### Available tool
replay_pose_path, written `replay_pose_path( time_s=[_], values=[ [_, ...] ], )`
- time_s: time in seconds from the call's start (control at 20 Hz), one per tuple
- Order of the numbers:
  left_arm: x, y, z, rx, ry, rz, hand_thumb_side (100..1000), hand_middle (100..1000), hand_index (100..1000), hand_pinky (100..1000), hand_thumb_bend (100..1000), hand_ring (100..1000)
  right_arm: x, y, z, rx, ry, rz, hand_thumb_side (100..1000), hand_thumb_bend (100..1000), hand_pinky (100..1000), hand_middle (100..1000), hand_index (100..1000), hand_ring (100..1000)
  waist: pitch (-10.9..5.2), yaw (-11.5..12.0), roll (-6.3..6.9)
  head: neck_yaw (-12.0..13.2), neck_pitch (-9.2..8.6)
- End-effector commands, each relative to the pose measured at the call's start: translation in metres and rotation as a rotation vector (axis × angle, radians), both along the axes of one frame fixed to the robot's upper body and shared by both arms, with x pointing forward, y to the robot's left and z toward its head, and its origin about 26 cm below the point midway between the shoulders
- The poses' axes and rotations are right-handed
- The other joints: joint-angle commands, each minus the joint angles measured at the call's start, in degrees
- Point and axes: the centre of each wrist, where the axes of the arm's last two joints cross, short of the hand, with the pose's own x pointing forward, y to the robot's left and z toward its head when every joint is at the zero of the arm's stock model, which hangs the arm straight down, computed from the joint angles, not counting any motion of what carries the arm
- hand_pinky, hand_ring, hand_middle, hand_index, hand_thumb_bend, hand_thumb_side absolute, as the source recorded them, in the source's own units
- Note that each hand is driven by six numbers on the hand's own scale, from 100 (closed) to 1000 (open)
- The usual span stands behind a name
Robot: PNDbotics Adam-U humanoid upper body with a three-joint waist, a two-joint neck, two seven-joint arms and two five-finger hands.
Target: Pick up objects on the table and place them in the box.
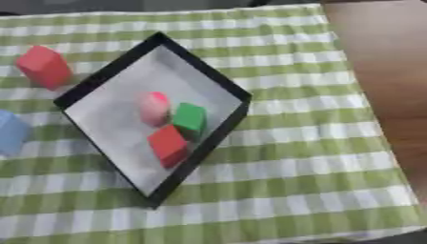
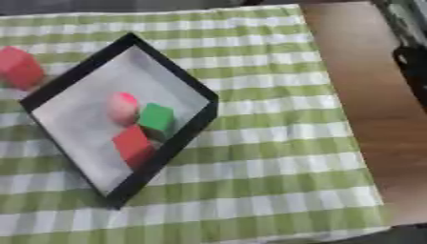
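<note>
Blocks left outside the box [image 1: 100, 78]: a red block [image 1: 43, 66] just beyond its far-left rim and a blue one [image 1: 12, 132] at my view's left edge. Both look light, rigid and smooth; I'd grasp across opposite flat faces. Neither hand shows, so I cannot tell their state.

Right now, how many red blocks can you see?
2. One red block lies inside the box, beside the green block. The other red block stands on the checked cloth left of the box. The box walls might hide more.
</note>
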Motion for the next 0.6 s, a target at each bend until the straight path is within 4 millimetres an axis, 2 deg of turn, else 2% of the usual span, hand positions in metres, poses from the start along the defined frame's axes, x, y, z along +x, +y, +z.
replay_pose_path(
  time_s=[0.05,0.3,0.6],
  values=[
    [-0.004,0.024,0.039,0.236,-0.024,0.015,648,794,855,795,255,886,-0.007,-0.015,0.003,0.089,-0.018,-0.034,210,290,883,692,804,783,-1.30,0.2,1.06,-0.1,0.29],
    [-0.003,0.054,0.077,0.626,0.108,-0.039,566,802,886,800,288,875,-0.006,-0.031,-0.014,0.184,0.020,-0.084,197,291,879,675,794,769,-2.34,0.5,1.83,0.4,0.33],
    [0.001,0.088,0.122,1.003,0.364,-0.195,574,812,885,809,338,869,-0.006,-0.035,-0.020,0.200,0.047,-0.112,204,287,876,669,791,764,-3.05,1.0,2.42,-0.6,0.33]
  ],
)
